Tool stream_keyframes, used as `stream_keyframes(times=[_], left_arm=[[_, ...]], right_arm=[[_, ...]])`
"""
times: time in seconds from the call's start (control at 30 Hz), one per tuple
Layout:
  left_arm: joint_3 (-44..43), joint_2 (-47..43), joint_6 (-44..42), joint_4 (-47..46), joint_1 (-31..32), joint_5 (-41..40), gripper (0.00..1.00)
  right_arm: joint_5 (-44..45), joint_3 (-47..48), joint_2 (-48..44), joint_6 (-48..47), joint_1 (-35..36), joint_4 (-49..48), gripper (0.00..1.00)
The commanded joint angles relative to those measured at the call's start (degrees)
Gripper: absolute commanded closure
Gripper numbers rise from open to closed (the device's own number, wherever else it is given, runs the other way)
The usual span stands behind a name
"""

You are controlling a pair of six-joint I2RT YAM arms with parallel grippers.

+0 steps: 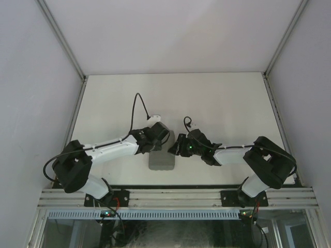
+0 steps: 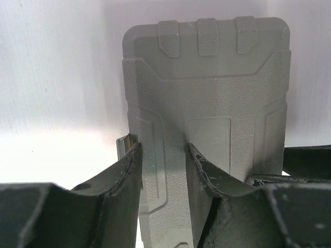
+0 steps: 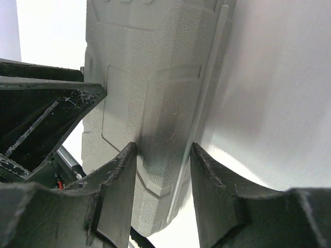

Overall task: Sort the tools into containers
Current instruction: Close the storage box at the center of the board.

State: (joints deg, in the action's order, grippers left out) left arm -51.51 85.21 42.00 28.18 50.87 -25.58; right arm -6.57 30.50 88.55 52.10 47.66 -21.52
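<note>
**A:** Left claw [image 2: 163,149] first: what are its fingers [image 2: 129,175] doing?

**B:** They stand apart. The broad face of the grey case [image 1: 162,161] shows through the gap, and nothing is pinched between them.

**A:** And the right claw [image 3: 161,147]?

**B:** Its fingers are also spread, one on each side of the case's long edge, where a seam [image 3: 204,103] runs. I cannot tell whether they press on it.

**A:** What does the case look like?

**B:** It is a flat grey rounded rectangle with a pebbled skin, raised panel outlines and three small tabs [image 2: 208,37] in a row along one short end. It looks like a slab with a seam along its long edge.

**A:** Where is it?

**B:** On the white desk [image 1: 222,103], in the middle near the front edge, between the two claws.

**A:** How are the arms posed?

**B:** The left arm [image 1: 108,148] has its elbow out to the left and its forearm reaching in towards the centre. The right arm [image 1: 232,154] mirrors it from the other side. The two wrists come close together over the far part of the case.

**A:** Which way does the case point?

**B:** From the left wrist, its long axis runs straight away from the claw, with the tabbed end farthest. From the right wrist, it runs away too, leaning slightly.
</note>
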Motion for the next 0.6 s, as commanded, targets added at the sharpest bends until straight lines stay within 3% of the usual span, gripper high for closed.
stream_keyframes(times=[0.0,0.3,0.57], left_arm=[[-1.4,-2.1,-2.4,5.3,0.5,0.6,0.77],[0.1,-12.5,-2.3,5.4,0.1,-4.7,0.50],[9.2,-15.2,0.2,-2.9,-7.0,8.1,0.25]], right_arm=[[0.0,-0.6,1.8,-2.7,1.0,6.9,0.59],[0.1,-0.6,1.5,-2.8,0.9,7.1,0.59],[0.0,-0.6,1.5,-2.7,0.9,7.0,0.59]])
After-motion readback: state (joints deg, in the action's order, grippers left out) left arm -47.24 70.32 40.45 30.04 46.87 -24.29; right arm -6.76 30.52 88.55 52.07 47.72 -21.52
